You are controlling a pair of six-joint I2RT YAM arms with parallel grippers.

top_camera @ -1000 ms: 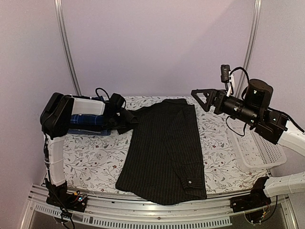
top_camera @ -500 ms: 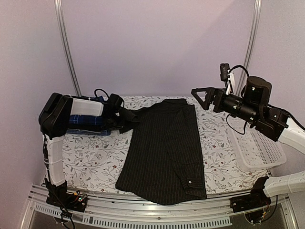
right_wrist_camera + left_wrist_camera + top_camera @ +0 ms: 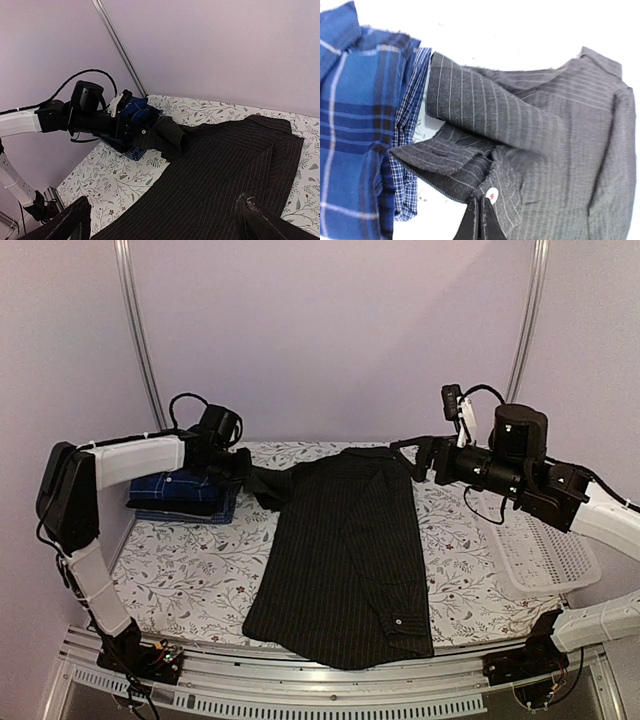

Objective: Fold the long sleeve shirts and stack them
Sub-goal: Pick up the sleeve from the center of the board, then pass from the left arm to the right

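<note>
Black pinstriped shirt (image 3: 350,550), sleeve (image 3: 485,110) pinched in left gripper (image 3: 481,202), plaid shirt (image 3: 185,492) half hidden

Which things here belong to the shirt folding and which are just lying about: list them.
Job: black pinstriped shirt; folded plaid shirts; left gripper, shut on the pinstriped sleeve; right gripper, open.
Lying about: white mesh basket; floral table cover.

Lab booth: aluminium frame (image 3: 135,330), bare walls (image 3: 330,340)

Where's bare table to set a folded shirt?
Front-left tablecloth, between folded stack and pinstripe shirt; narrower strip between that shirt and the basket. Crowded back-left: left gripper shut on the pinstripe shirt.
</note>
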